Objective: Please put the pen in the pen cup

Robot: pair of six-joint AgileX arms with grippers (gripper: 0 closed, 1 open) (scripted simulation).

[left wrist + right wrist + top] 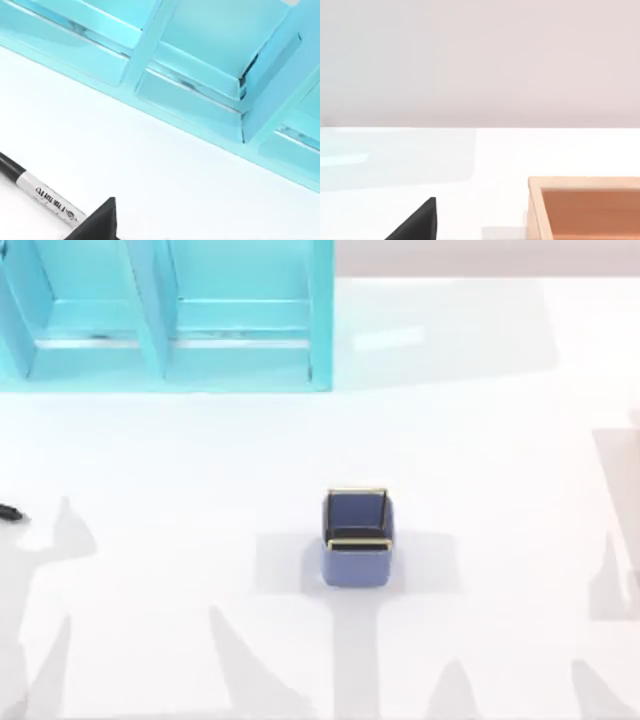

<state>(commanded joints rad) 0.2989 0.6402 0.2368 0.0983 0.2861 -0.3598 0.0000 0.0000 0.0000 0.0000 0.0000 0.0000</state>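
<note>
The pen cup (pixel 357 537) is a small square blue cup with a thin gold rim and a dark inside. It stands upright near the middle of the table. The pen (pixel 10 512) lies flat at the table's far left edge, with just its black end showing there. In the left wrist view the pen (pixel 42 194) is black with a white printed band. It rests on the white tabletop right beside a black part of my left gripper (pixel 97 225). A black part of my right gripper (pixel 417 225) hangs over bare tabletop.
A big cyan shelf unit (pixel 165 315) stands at the back left and is seen close up as the shelf unit (pixel 200 85) in the left wrist view. An open wooden box (pixel 585 210) sits near my right gripper. Arm shadows fall across the table's front.
</note>
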